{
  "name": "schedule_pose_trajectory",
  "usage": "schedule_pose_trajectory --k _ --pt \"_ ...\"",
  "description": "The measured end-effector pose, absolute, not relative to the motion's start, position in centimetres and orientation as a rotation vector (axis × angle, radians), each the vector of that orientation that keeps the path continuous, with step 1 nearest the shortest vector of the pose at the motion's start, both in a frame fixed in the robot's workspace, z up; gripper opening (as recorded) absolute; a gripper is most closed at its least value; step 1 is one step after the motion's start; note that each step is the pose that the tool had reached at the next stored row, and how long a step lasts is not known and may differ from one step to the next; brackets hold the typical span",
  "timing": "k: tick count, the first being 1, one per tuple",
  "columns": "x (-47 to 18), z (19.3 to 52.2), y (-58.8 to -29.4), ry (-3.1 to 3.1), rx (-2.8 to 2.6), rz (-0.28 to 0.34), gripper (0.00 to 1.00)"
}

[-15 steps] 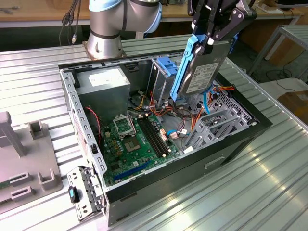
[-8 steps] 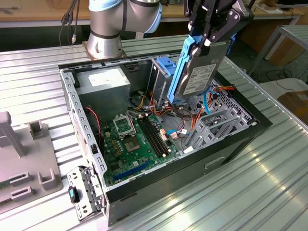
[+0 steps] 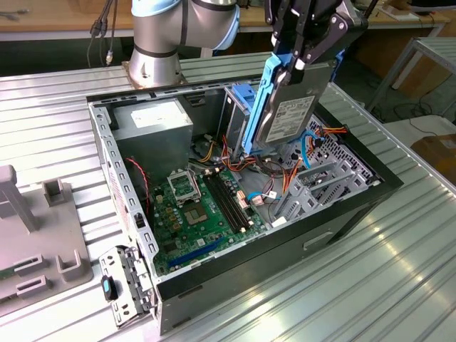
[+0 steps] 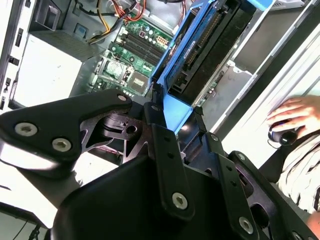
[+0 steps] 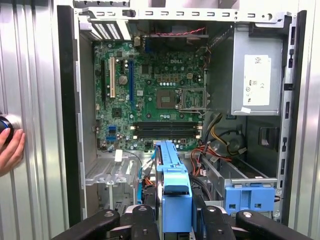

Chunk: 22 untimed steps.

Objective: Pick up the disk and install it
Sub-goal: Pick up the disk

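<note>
**Disk held over the open computer case**

We see the tool [image 3: 298, 57] clenched on the upper end of the disk [image 3: 288, 114]. In the first wrist view its fingers [image 5: 145, 222] flank the blue rail. The disk hangs tilted above the computer case [image 3: 335, 221] on the counter [image 3: 399, 271]. In the exterior view it is at about one o'clock from the motherboard [image 3: 196, 206], just beside the drive cage [image 3: 239, 107]. A person's hand [image 5: 10, 147] lies outside the case.

Arm [image 3: 167, 32]: the silver-grey base joint stands upright at the back of the exterior view, with the wrist carried toward that view's right. Gripper [image 3: 296, 57]: black, pointing down at a tilt. In both wrist views its two fingers [image 4: 165, 145] clamp the upper end of the disk [image 3: 288, 114], which hangs slanted beneath them.
</note>
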<state>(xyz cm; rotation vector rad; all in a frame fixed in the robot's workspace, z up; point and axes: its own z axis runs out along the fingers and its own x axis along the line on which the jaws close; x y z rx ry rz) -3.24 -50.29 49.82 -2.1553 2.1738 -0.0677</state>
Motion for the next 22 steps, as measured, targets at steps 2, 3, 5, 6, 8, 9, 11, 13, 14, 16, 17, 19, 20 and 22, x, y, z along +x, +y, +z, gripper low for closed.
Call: schedule_pose_trajectory --k 2,3,5,6,8,9,11,13,14,16,17,19,20,22 --pt "-3.3 49.8 -50.6 2.174 -2.155 -0.068 0.36" --pt "-3.3 49.8 -50.8 2.174 -2.155 -0.068 0.36" --pt "-3.3 49.8 -52.0 2.174 -2.155 -0.068 0.36" --pt "-3.3 49.8 -53.0 2.174 -2.155 -0.068 0.36" --pt "-3.3 49.8 -54.2 2.174 -2.155 -0.068 0.36" --pt "-3.3 49.8 -55.1 2.174 -2.155 -0.068 0.36" --pt "-3.3 49.8 -56.3 2.174 -2.155 -0.068 0.36" --pt "-3.3 49.8 -57.3 2.174 -2.155 -0.068 0.36" --pt "-3.3 49.8 -57.6 2.174 -2.155 -0.068 0.36" --pt "-3.3 49.8 -57.6 2.174 -2.155 -0.068 0.36" --pt "-3.1 49.8 -57.6 2.174 -2.155 -0.068 0.36" --pt "-2.6 49.8 -57.6 2.174 -2.155 -0.068 0.36" --pt "-2.4 49.8 -57.6 2.174 -2.155 -0.067 0.36" --pt "-1.8 49.8 -57.6 2.174 -2.155 -0.068 0.36"
